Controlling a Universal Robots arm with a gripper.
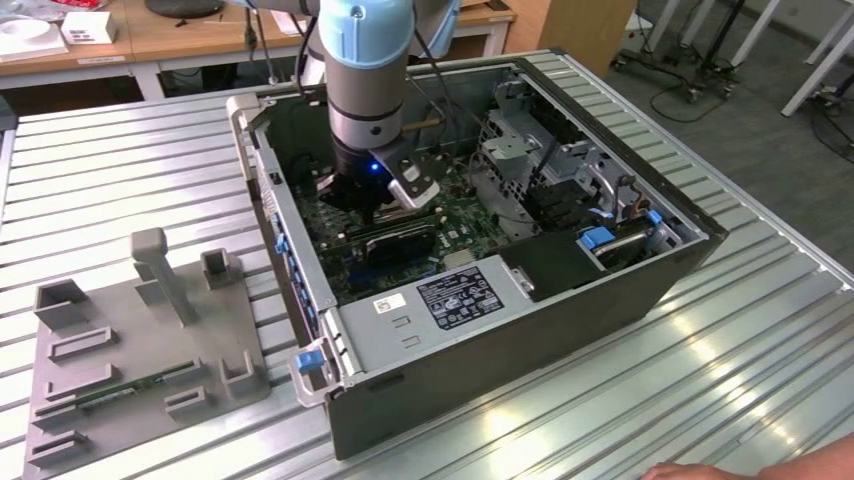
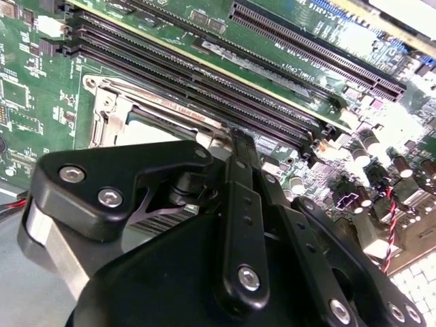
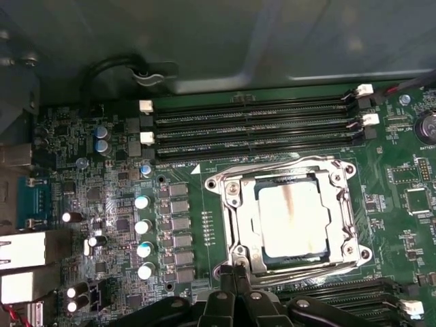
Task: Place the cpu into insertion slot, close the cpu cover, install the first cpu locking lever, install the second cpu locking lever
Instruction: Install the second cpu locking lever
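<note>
The cpu (image 3: pixel 291 219) already sits in the insertion slot (image 3: pixel 240 228), its dull silver top showing right of centre in the first wrist view. The cpu cover (image 3: pixel 340 204) lies flat over it, the square cut-out framing the chip, so the first two steps look done. In the second wrist view the same cover (image 2: pixel 112 109) and a strip of pale chip top appear at centre left, just above the black linkage of the end effector (image 2: pixel 235 139).

The locking levers are the open question. Thin wire rods run along the upper edge of the socket frame, the first cpu locking lever (image 3: pixel 272 168), and along its lower edge, the second cpu locking lever (image 3: pixel 306 271); whether either is hooked under its catch I cannot tell. My judgement is that the lever work is under way or nearly finished.

The end effector (image 3: pixel 235 272) stands at the socket's lower left corner, its fingertips drawn together to a narrow point, touching or just above the frame; they seem clenched with nothing visibly between them. In the exterior view the arm reaches straight down into the open computer case (image 1: pixel 667 270), upper centre of the frame, on the ribbed metal surface (image 1: pixel 747 380)
</note>
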